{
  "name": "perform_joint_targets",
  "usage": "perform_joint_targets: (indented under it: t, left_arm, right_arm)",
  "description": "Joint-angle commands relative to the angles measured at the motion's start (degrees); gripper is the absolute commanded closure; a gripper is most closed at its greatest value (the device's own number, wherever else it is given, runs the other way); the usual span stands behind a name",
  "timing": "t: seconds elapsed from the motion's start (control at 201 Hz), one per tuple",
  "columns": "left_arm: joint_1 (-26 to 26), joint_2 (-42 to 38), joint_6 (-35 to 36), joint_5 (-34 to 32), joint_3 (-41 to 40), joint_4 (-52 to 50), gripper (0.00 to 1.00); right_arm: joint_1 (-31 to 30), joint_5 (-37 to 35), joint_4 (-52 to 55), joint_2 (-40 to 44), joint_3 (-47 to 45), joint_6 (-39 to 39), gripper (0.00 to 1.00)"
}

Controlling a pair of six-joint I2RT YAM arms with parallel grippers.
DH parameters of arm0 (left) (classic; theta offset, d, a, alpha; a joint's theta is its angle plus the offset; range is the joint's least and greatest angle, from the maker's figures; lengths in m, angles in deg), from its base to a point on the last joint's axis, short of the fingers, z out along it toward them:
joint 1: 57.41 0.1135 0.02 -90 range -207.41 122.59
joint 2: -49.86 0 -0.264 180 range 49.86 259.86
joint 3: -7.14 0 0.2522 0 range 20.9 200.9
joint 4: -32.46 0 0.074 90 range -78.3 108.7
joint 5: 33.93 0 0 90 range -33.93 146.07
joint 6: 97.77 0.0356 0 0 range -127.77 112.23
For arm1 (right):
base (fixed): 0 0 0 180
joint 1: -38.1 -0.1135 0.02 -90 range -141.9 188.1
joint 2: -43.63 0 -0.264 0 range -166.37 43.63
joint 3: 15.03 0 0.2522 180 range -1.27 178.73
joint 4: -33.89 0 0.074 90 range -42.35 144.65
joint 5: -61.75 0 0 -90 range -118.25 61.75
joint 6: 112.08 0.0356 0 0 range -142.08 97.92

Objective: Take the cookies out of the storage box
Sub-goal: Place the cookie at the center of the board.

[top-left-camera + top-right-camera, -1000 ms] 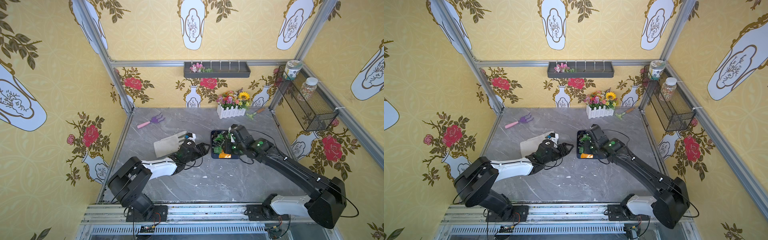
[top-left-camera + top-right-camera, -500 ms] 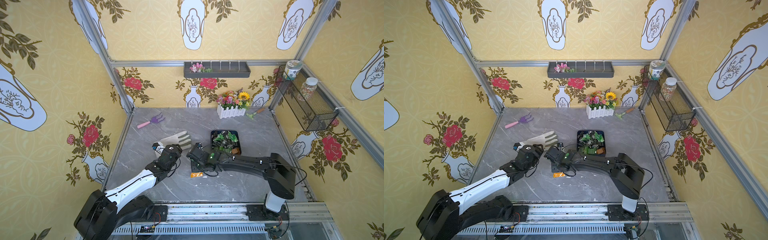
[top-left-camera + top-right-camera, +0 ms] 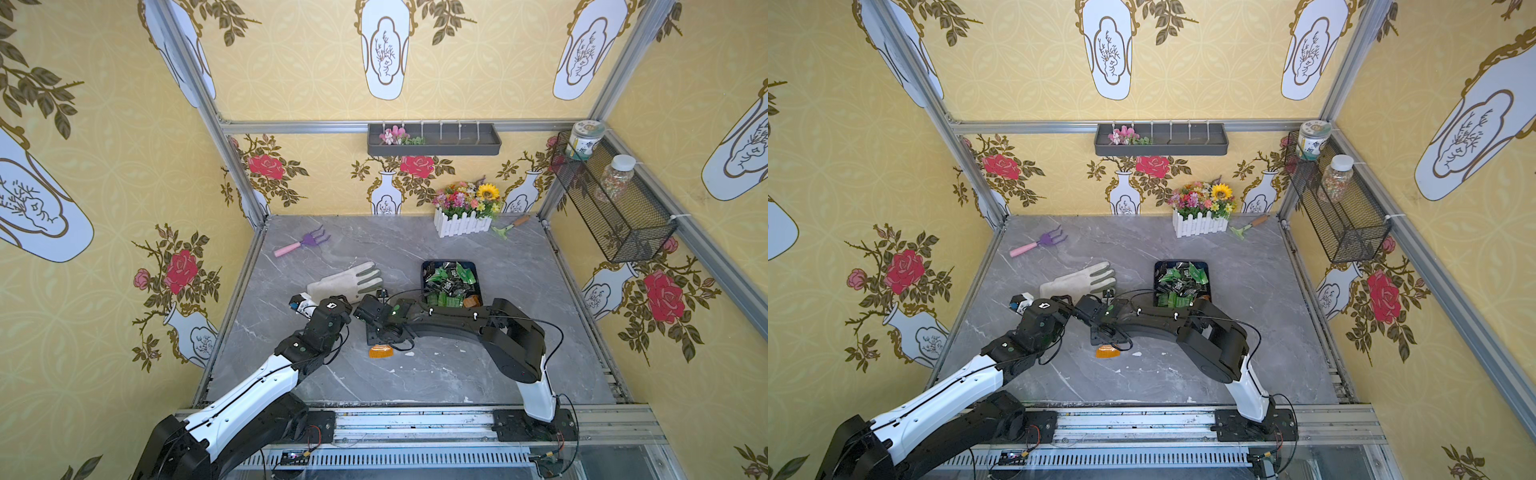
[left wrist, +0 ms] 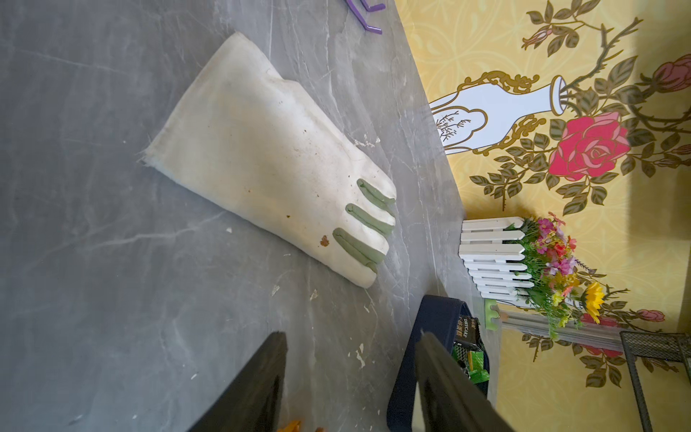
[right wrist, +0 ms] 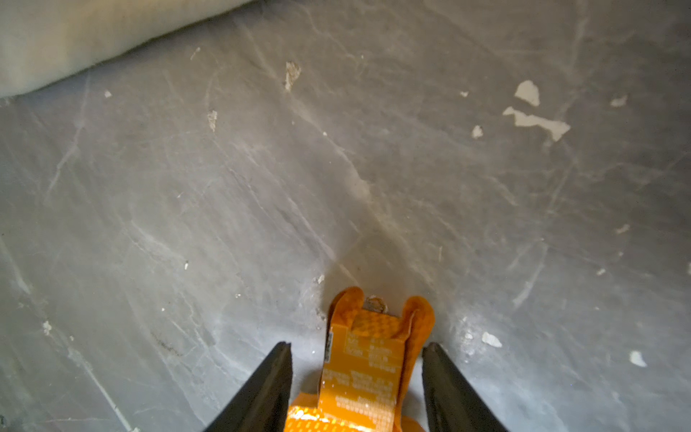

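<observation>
Low over the grey table [image 3: 457,374], right tool [image 5: 357,345] straddles orange cookie [image 5: 368,370].

**Occlusions and cropping.** I am seeing the orange cookie packet [image 5: 362,370] running off the frame edge between the fingers of the right tool [image 5: 357,346], with its print too blurred to read. The glove [image 5: 74,37] is showing only as a blurred corner. The left tool [image 4: 351,336] is hiding part of the storage box [image 4: 437,318]. The purple rake [image 4: 374,30] is being cropped. In both top views the right arm [image 3: 457,328] is covering the box's near rim.
</observation>
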Motion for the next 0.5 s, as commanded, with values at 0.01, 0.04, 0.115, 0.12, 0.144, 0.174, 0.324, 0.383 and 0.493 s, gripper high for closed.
perform_joint_targets:
  t: [0.01, 0.04, 0.115, 0.12, 0.144, 0.174, 0.324, 0.383, 0.493]
  left_arm:
    - [0.1, 0.7, 2.1, 0.1, 0.2, -0.4, 0.40]
    - [0.1, 0.9, 2.2, 0.3, 0.3, 0.0, 0.40]
    - [0.1, 1.6, 3.7, 1.7, 0.4, 1.8, 0.40]
    - [0.1, 1.7, 3.8, 1.7, 0.4, 2.0, 0.40]
    - [0.1, 2.0, 4.4, 2.4, 0.4, 2.7, 0.40]
    - [0.1, 2.5, 5.2, 3.1, 0.5, 3.6, 0.40]
    - [0.0, 5.7, 7.5, 7.2, 1.1, 8.2, 0.40]
    - [-0.1, 7.3, 9.2, 10.0, 1.2, 11.7, 0.40]
    - [-0.2, 12.2, 12.9, 15.9, 3.2, 17.4, 0.40]
  right_arm:
    - [-0.2, -1.5, 1.1, 1.3, 0.2, 0.3, 0.35]
    - [-0.1, -1.6, 1.2, 1.9, 0.1, 0.2, 0.34]
    - [-0.1, -2.8, 0.8, 5.1, -1.4, -0.5, 0.34]
    - [-0.1, -2.8, 0.7, 5.3, -1.5, -0.5, 0.34]
    - [-0.1, -3.4, 0.3, 6.7, -2.3, -1.0, 0.33]
    - [0.1, -4.3, -0.4, 8.9, -3.4, -1.8, 0.33]
    - [3.1, -6.6, -3.5, 19.4, -9.9, -11.1, 0.34]
    - [6.2, -6.1, -3.2, 22.3, -12.2, -15.0, 0.35]
    - [15.4, -0.5, -1.2, 25.3, -14.6, -20.5, 0.37]
